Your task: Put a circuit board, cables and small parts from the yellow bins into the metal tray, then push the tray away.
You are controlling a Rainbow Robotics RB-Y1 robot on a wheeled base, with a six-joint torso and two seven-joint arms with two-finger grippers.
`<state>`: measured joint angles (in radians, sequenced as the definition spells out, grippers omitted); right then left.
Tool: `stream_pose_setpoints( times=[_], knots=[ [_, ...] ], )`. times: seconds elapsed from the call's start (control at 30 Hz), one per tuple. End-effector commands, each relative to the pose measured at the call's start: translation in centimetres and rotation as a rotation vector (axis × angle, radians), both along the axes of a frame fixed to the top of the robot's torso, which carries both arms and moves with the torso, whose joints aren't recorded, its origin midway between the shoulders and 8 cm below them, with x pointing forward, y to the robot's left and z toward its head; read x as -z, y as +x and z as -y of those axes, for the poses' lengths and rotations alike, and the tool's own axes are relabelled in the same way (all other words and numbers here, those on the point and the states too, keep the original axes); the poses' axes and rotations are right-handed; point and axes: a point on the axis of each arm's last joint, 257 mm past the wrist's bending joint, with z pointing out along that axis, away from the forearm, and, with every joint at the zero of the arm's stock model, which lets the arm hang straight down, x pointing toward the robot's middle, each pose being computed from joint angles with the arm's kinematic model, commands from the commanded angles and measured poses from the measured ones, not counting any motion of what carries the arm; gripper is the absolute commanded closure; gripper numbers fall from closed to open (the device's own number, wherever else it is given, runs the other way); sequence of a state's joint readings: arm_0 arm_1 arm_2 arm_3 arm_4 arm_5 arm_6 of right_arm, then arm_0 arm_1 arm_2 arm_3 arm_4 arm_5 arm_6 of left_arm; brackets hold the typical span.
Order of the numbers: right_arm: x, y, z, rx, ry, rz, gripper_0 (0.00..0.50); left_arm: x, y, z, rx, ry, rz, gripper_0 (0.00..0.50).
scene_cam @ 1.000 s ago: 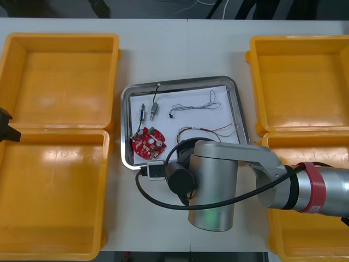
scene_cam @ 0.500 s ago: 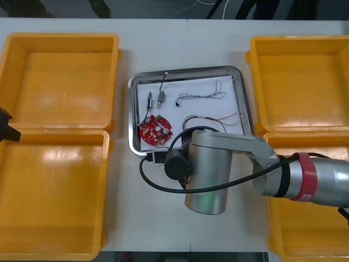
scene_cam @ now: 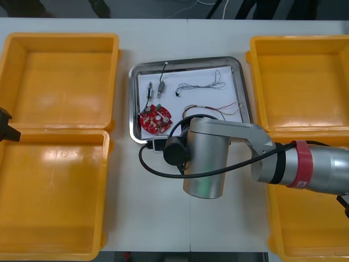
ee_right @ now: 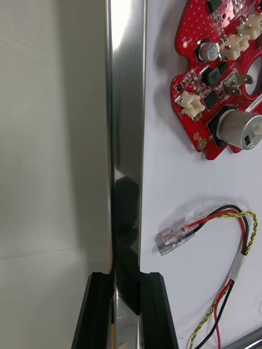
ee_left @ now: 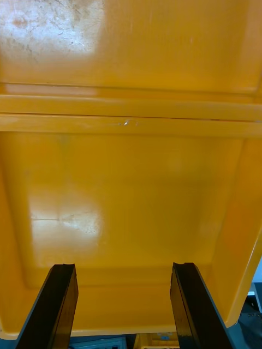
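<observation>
Right end effector [ee_right: 126,281] clamped on near rim of metal tray [scene_cam: 132,103]; circuit board [scene_cam: 155,119], cables [ee_right: 173,238] inside tray. Left end effector [ee_left: 120,272] wide open, empty, over yellow bin [ee_left: 131,191].

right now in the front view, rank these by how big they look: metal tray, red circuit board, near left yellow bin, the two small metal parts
1. near left yellow bin
2. metal tray, its rim pinched by the right gripper
3. red circuit board
4. two small metal parts, alike, so unranked between them

No legible text, labels, numbers — nothing readable.
</observation>
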<state>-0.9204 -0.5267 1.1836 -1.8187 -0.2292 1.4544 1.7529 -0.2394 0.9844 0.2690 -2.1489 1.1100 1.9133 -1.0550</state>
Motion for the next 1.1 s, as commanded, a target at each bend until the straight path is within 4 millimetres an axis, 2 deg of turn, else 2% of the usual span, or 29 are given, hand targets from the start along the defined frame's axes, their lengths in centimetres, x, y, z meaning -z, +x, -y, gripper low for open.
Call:
stream_pose_setpoints(
  times=[0.03,0.27,0.8,1.1],
  knots=[
    [-2.1,1.2,-2.2,-0.021,0.034,0.041,0.500,-1.3,-0.5,-1.4,-0.025,0.040,0.018,0.000],
    [-2.9,2.5,-2.0,-0.005,0.024,0.063,0.500,-1.3,-0.5,-1.4,-0.025,0.040,0.018,0.000],
    [-4.5,5.4,-3.0,0.003,0.040,0.106,0.500,-1.3,-0.5,-1.4,-0.025,0.040,0.018,0.000],
    [-5.5,7.5,-2.5,0.017,0.040,0.137,0.500,-1.3,-0.5,-1.4,-0.025,0.040,0.018,0.000]
  ],
)
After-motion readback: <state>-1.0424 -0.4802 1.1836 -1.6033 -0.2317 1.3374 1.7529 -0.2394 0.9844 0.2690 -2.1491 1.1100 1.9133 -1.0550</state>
